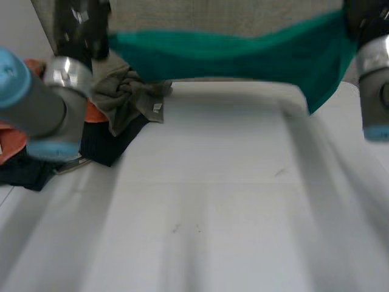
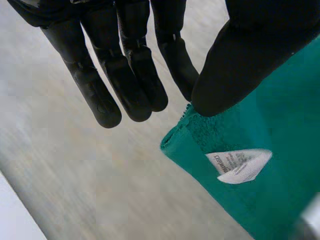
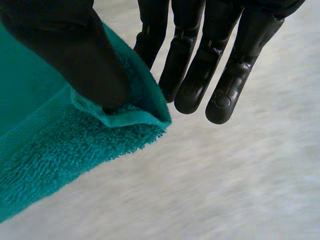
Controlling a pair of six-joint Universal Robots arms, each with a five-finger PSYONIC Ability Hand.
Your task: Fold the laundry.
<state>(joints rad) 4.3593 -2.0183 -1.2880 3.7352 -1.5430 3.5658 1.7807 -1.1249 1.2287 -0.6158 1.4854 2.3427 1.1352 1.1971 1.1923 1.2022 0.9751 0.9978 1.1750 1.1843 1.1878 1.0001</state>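
Black thumb and nearest finger of the left hand [image 2: 127, 65] pinch one corner of the teal towel [image 1: 231, 52], the other fingers straight and close together beside it; a white label [image 2: 239, 166] sits on the towel just past that corner; the right hand [image 3: 200, 60] nips the opposite corner under its thumb, remaining fingers straight; the towel hangs in the air above the white bench [image 1: 231, 194], its long axis running from hand to hand, sagging a little in the middle, the right end drooping to a point; its surface is looped terry with a hemmed edge; beside the left arm [image 1: 36, 97] lies a heap on the bench: an olive cloth [image 1: 124, 94], an orange cloth [image 1: 94, 112], a dark cloth [image 1: 103, 146].
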